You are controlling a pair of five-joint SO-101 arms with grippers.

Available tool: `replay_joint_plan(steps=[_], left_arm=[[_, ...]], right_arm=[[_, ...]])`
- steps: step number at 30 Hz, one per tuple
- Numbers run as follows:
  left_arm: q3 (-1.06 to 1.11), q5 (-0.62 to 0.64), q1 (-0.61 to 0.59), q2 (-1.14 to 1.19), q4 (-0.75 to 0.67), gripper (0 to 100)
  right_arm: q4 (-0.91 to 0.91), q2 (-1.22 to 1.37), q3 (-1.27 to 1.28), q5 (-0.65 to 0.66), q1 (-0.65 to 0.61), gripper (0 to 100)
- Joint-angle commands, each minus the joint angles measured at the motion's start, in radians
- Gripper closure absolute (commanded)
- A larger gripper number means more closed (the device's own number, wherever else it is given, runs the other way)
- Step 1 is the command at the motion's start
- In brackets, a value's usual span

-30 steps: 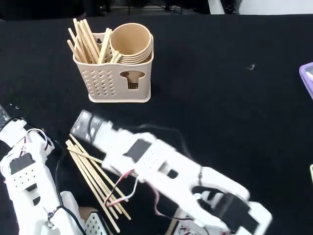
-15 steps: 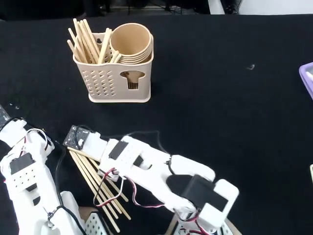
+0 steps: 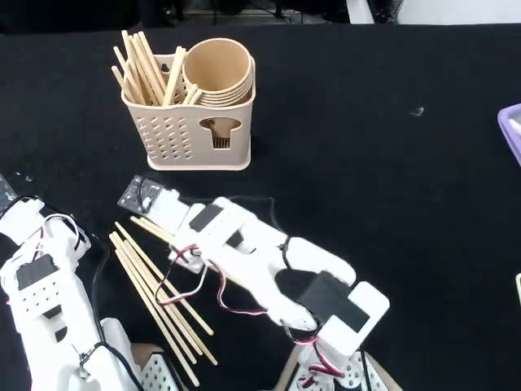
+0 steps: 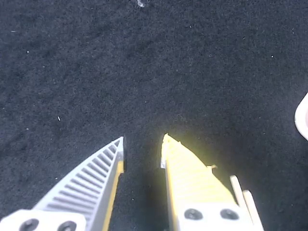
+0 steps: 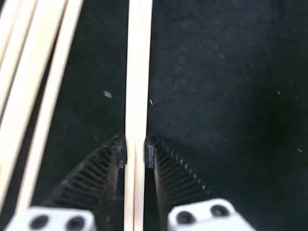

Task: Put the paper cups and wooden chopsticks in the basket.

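Right now the right gripper (image 5: 135, 142) is nearly closed, its jaws pinched on a pair of chopsticks (image 5: 137, 72) that runs straight out between them. Just beside that pair lies a loose bundle (image 3: 163, 300) of more chopsticks, fanned out on the black table (image 3: 366, 187) between the arms' bases and the basket (image 3: 191, 138). The basket already holds stacked cups (image 3: 218, 69) and several leaning sticks (image 3: 140, 61). The left gripper (image 4: 142, 144) hangs partly open over the table, holding nothing.

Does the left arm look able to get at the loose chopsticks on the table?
Probably yes: the loose chopsticks lie uncovered beside the left arm; the right gripper holds a separate pair just beyond.
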Motion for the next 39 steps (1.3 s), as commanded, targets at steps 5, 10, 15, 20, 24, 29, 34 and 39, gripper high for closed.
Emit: replay_joint_plan(steps=[5,10,15,20,24,29,34,39], left_arm=[[-0.013,0.008,-0.008,-0.018,-0.020,87],[-0.013,0.008,-0.010,-0.018,-0.020,87],[-0.012,0.008,-0.008,-0.018,-0.020,87],[-0.010,0.008,-0.002,-0.018,-0.020,87],[-0.010,0.008,-0.001,-0.018,-0.020,87],[-0.010,0.008,-0.001,-0.018,-0.020,87],[-0.008,0.008,-0.001,-0.018,-0.020,87],[-0.008,0.008,-0.001,-0.018,-0.018,87]], right_arm=[[0.183,-0.372,-0.033,0.002,0.029,98.8],[0.183,-0.515,0.002,0.002,0.044,98.8],[0.181,-0.654,-0.038,0.002,0.054,98.8],[0.095,-0.792,-0.228,-0.020,0.054,98.8],[-0.218,-0.753,-0.291,-0.132,0.095,98.7],[-0.720,-0.573,-0.297,-0.201,0.121,98.7],[-0.967,-0.351,-0.394,-0.196,0.123,98.7],[-0.971,-0.134,-0.573,-0.195,0.153,98.8]])
